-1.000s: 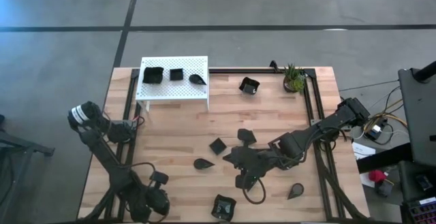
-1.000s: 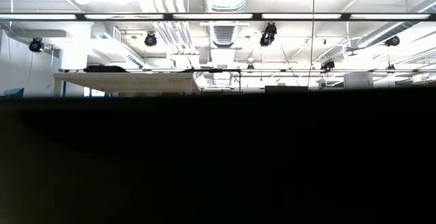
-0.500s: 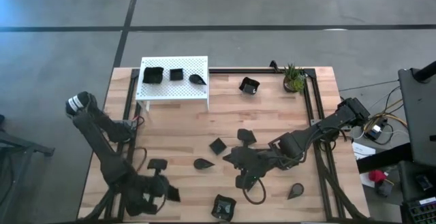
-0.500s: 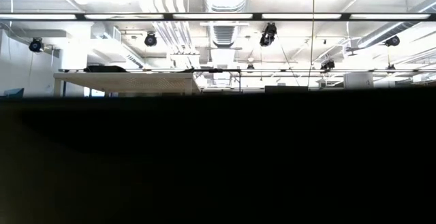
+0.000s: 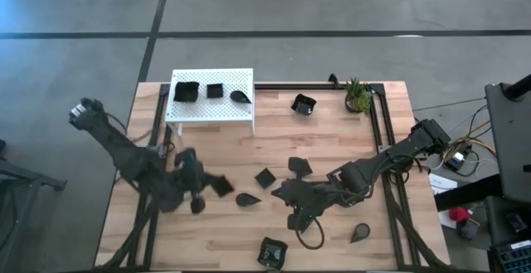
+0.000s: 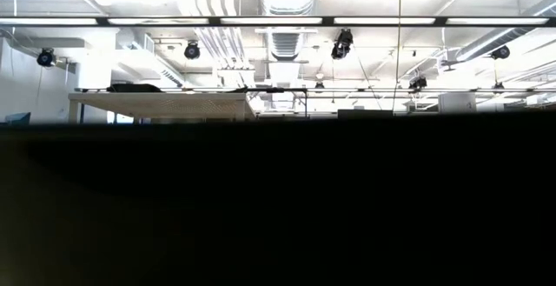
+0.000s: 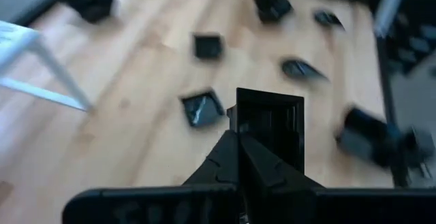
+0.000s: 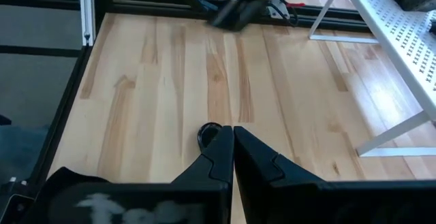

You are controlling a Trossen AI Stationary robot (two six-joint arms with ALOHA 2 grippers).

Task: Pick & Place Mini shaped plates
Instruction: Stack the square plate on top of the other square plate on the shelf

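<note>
Left gripper (image 5: pixel 217 185) has swung up from the near edge, jaws clamped on a square plate (image 7: pixel 271 124). Right gripper (image 8: pixel 230 137) unmoved, jaws shut, empty. Wooden table (image 5: pixel 332 132); grey floor (image 5: pixel 332 7) beyond.

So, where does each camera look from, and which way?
High: above, straight down on table; left arm, right arm show.
Low: table height, level; mostly dark, no arm shows.
Left wrist: over left gripper shut on a square plate, facing loose plates.
Right wrist: over shut right gripper, facing white platform.
Shared: high and right wrist show that platform.
</note>
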